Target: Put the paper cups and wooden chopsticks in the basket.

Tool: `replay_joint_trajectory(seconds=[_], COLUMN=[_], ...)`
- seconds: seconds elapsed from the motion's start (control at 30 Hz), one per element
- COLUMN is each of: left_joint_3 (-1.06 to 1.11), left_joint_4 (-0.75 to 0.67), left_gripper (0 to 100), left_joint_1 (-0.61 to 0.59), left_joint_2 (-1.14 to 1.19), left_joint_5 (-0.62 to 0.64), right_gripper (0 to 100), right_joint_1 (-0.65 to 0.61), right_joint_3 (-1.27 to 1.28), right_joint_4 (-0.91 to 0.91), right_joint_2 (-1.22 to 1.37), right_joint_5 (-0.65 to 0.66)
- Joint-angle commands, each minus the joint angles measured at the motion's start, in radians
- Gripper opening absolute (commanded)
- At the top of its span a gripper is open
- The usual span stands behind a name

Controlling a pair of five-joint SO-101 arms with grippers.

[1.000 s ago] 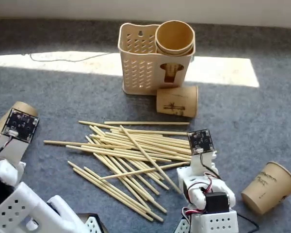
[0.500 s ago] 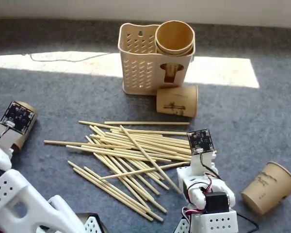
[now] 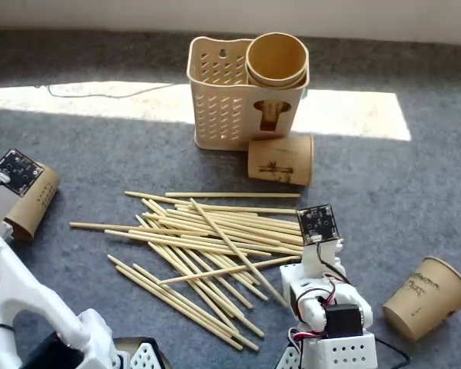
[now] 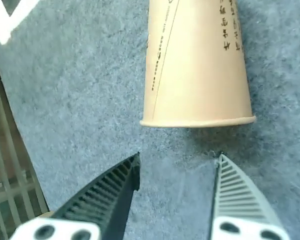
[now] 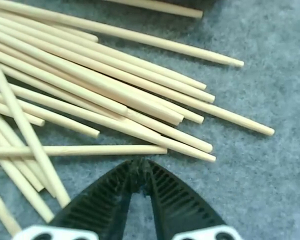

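The basket (image 3: 215, 92) stands toward the carpet's (image 3: 415, 184) far edge, with nested paper cups (image 3: 276, 58) already upright in one side. A cup (image 3: 280, 160) lies on its side touching the basket's front. Another cup (image 3: 426, 296) lies toward the near right corner, and a third (image 3: 34, 201) by the left edge. The wooden chopsticks (image 3: 215, 238) sprawl crosswise mid-carpet.

The left pincer (image 4: 179, 159) is spread apart, just short of the left cup's (image 4: 197, 65) rim. The right pincer (image 5: 140, 167) is pressed together and empty at the edge of the chopsticks (image 5: 90, 85).

The risk, as I judge it, is a nudge to that rim. The cup lies free and could roll or slide off. Too hard a squeeze could crush its thin wall.
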Motion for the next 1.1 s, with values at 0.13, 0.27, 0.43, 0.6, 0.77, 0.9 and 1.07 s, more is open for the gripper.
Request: replay_joint_trajectory(seconds=[0.13, 0.27, 0.43, 0.6, 0.77, 0.9, 1.07], left_joint_3=[-0.108, -0.101, -0.051, 0.028, 0.151, 0.182, 0.177], left_joint_4=[-0.021, -0.098, -0.112, -0.160, -0.261, -0.281, -0.272], left_gripper=[23, 23, 23, 23, 15, 10, 3], left_joint_1=[0.096, 0.134, 0.165, 0.200, 0.216, 0.216, 0.206], left_joint_2=[0.088, 0.094, 0.091, 0.090, 0.087, 0.085, 0.085], left_joint_5=[-0.009, 0.066, 0.066, 0.072, 0.071, 0.071, 0.074], right_gripper=[1.0, 1.0, 1.0, 1.0, 1.0, 1.0, 1.0], right_joint_1=[-0.012, -0.012, -0.012, -0.012, -0.012, -0.012, -0.012], right_joint_3=[0.119, 0.119, 0.119, 0.119, 0.119, 0.119, 0.119], right_joint_4=[0.001, 0.001, 0.001, 0.001, 0.001, 0.001, 0.001], right_joint_2=[-0.016, -0.016, -0.016, -0.016, -0.016, -0.016, -0.016], right_joint_5=[-0.009, -0.009, -0.009, -0.009, -0.009, -0.009, -0.009])
